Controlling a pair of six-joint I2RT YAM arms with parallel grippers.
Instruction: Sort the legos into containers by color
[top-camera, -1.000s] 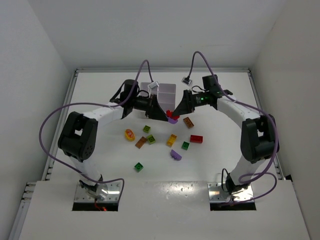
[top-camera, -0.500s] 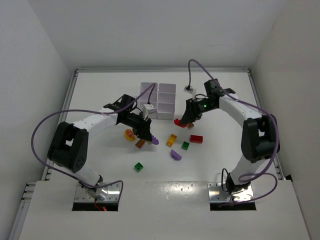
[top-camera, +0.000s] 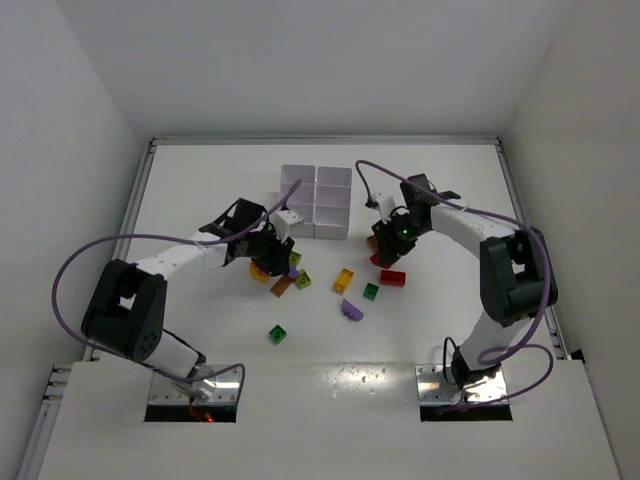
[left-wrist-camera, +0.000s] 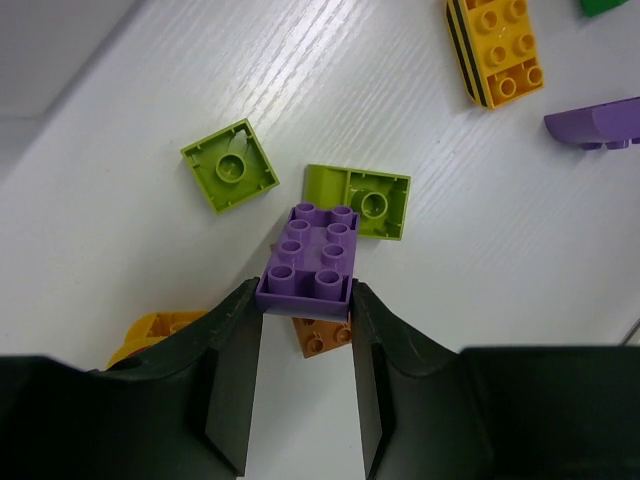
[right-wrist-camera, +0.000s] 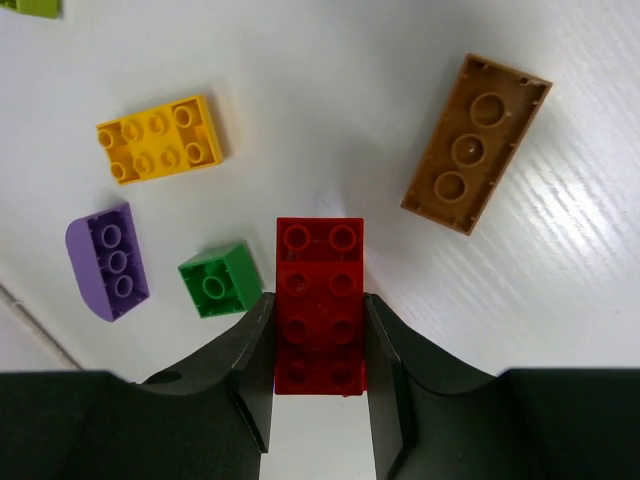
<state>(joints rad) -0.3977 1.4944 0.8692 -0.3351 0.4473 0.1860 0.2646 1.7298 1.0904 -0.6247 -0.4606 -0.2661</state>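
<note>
My left gripper (left-wrist-camera: 305, 293) is shut on a purple lego (left-wrist-camera: 312, 252), held low over an orange lego (left-wrist-camera: 322, 335) and two lime ones (left-wrist-camera: 230, 165). Seen from above, the left gripper (top-camera: 281, 260) is left of the loose pile, in front of the white containers (top-camera: 318, 200). My right gripper (right-wrist-camera: 318, 312) is shut on a red lego (right-wrist-camera: 320, 300), which looks long and may overlap the red lego (top-camera: 393, 278) lying on the table. From above, the right gripper (top-camera: 383, 252) hangs just right of the containers' near corner.
Loose on the table: a yellow lego (right-wrist-camera: 160, 138), a green cube (right-wrist-camera: 217, 280), a rounded purple one (right-wrist-camera: 108, 262), a brown one (right-wrist-camera: 476, 143), another green (top-camera: 277, 334) nearer the bases, and a yellow piece (top-camera: 260, 270) by the left gripper. Walls enclose the table.
Both grippers have pulled away from the containers with their legos still held. The left has swung left and nearer over the pile; the right has moved right and down over the red lego.
</note>
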